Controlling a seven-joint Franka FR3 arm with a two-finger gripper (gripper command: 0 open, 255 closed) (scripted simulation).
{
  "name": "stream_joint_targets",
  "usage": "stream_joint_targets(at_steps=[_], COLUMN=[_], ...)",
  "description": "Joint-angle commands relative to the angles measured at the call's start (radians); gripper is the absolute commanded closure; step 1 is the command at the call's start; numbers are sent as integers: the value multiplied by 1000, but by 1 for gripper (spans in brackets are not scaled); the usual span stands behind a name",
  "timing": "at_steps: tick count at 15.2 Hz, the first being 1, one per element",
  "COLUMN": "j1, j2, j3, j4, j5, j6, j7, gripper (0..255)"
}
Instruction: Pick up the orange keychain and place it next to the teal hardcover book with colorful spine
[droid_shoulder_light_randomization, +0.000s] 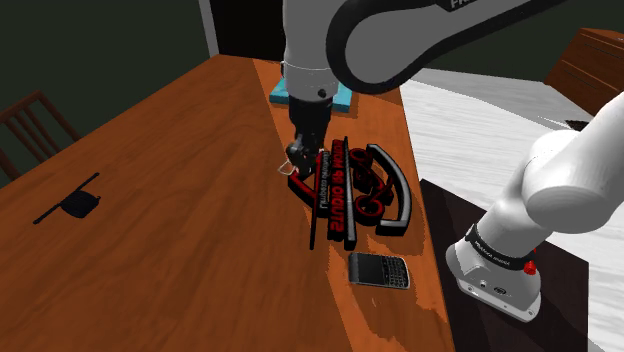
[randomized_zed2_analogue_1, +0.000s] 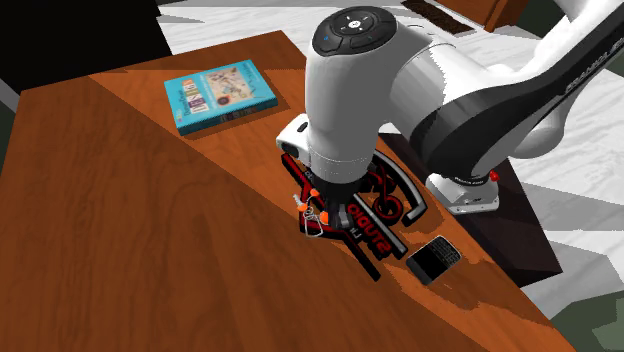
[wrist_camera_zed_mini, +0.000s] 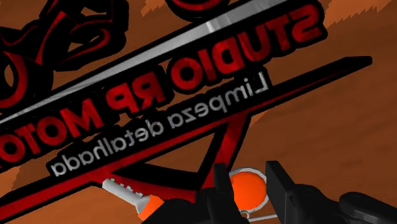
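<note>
Broad reddish-brown wooden desk (droid_shoulder_light_randomization: 180, 230), grain running the long way. White arm with dark joints (droid_shoulder_light_randomization: 400, 40) arches over it from the stand and drops nearly straight down at mid-desk. Largest loose thing: a flat black-and-red cut-out sign lettered "STUDIO RP MOTO" (droid_shoulder_light_randomization: 345, 190), lying on the desk just beside the arm's descent. Next, the teal hardcover book with colourful spine (randomized_zed2_analogue_1: 220, 95), flat, near the desk's far end, well apart from the sign. Then a black keypad phone (droid_shoulder_light_randomization: 380, 270) off the sign's near end, and a small black strapped object (droid_shoulder_light_randomization: 78, 203) alone toward the shoulder view's left (what it is, cannot tell). Smallest: the orange keychain (wrist_camera_zed_mini: 248, 191), a round orange disc in a white ring with a pale bar trailing off past one finger along the sign's edge. It sits low at the desk against the sign's side, directly under the black two-finger tool (wrist_camera_zed_mini: 247, 167). The tool is clenched on the disc: a finger presses each flank, no gap showing either side. Whether it is off the wood yet, cannot tell. Governing relation for the carry: the book lies beyond the tool, up and to the left in the second exterior view, with bare desk between. My reading is lift first, to free the bar from the sign, then travel toward the book's near long edge.
</note>
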Motion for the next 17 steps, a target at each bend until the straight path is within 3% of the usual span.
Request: stream_joint_targets(at_steps=[1, 9, 17], j1=[-15, -92, -184], j2=[-31, -88, -69], j3=[-36, -180, -317], j4=[-31, -99, -93], j5=[6, -19, -74], j6=[-1, 0, 6], j7=[-58, -268, -463], gripper=[255, 255, 255])
